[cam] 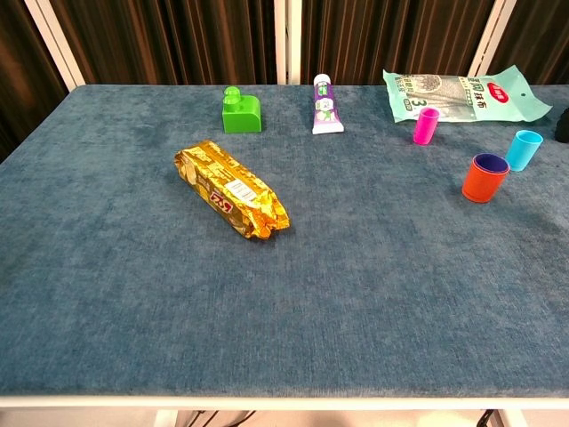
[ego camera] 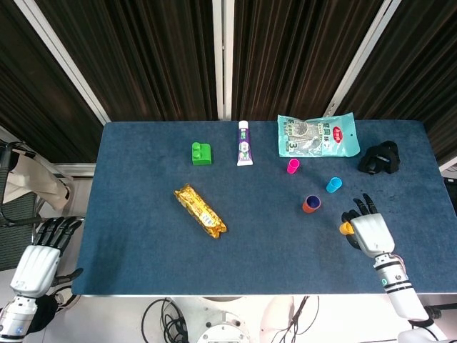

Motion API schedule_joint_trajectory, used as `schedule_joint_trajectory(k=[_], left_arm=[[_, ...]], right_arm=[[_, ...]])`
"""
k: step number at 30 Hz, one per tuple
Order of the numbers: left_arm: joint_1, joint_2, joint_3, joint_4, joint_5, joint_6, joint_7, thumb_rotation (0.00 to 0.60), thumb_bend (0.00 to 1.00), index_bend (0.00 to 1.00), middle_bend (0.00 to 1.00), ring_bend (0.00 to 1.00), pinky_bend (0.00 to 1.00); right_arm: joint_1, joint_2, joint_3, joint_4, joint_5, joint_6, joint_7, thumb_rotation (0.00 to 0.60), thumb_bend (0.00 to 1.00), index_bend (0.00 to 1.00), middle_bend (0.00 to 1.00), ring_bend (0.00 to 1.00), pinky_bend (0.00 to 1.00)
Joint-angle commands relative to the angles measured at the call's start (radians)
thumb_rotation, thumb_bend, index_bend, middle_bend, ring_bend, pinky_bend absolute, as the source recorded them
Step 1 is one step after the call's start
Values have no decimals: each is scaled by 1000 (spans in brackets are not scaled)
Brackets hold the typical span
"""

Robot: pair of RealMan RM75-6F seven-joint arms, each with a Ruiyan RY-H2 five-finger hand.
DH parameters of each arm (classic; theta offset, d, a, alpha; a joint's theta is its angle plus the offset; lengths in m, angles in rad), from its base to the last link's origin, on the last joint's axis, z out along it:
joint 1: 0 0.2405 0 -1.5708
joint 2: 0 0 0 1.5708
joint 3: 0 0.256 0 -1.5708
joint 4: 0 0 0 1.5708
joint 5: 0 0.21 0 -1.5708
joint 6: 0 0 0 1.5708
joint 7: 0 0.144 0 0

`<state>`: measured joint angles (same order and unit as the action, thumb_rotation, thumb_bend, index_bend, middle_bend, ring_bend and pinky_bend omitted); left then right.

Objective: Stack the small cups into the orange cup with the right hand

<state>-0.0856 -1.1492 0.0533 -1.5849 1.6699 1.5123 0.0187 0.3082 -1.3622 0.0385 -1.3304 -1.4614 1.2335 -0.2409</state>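
Observation:
The orange cup [ego camera: 310,205] [cam: 484,179] stands right of the table's middle with a purple cup nested inside it. A blue cup [ego camera: 333,185] [cam: 524,149] and a pink cup [ego camera: 293,166] [cam: 426,125] stand upright behind it. My right hand [ego camera: 370,233] is near the table's front right, a short way right of and nearer than the orange cup. It holds a small yellow cup [ego camera: 345,229] at its thumb side, its other fingers pointing away. The chest view does not show this hand. My left hand [ego camera: 37,263] hangs off the table's front left corner, fingers apart, holding nothing.
A gold snack pack [ego camera: 200,211] lies left of centre. Along the far edge are a green block [ego camera: 201,153], a toothpaste tube [ego camera: 244,143] and a teal bag [ego camera: 317,135]. A black object [ego camera: 379,158] sits at the far right.

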Motion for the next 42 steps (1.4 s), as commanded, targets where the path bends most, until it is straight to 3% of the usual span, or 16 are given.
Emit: schedule_joint_trajectory(k=[1,7,12,18,33,35,39,42], left_arm=[[-1,-1,0,-1,1,-1,1,600,0,106,47,0,0],[0,-3,-2,-2,2,6,2,600,0,106,47,0,0],[2,-1,-3,-1,2,9,-2,600,0,106,47,0,0],[4,-1,-5,11,-7,13,-34,600,0,106,47,0,0],[1,-4,-8,30,-8,14,-54,600,0,107,47,0,0],[1,-4,-8,30,-9,13,-54,600,0,107,47,0,0],[0,-3,-10,28,-8,14,-52,600,0,107,47,0,0],[0,-2,-10,25,-9,14,-50,600,0,107,47,0,0]], right_arm=[[16,54,36,-75,-9,28,1,600,215,448,475,134,0],[80,103,103,-197,9,-3,-45,600,215,459,475,134,0],[150,70,145,-208,78,-86,-127,600,215,460,475,134,0],[192,12,152,-178,147,-133,-214,600,215,460,475,137,0],[230,-43,135,-116,226,-186,-235,600,216,461,473,137,0],[233,-45,131,-112,232,-195,-227,600,203,428,448,136,0],[238,-45,129,-109,230,-202,-197,600,98,167,283,85,0],[237,-37,129,-107,214,-190,-161,600,89,75,222,39,0]])
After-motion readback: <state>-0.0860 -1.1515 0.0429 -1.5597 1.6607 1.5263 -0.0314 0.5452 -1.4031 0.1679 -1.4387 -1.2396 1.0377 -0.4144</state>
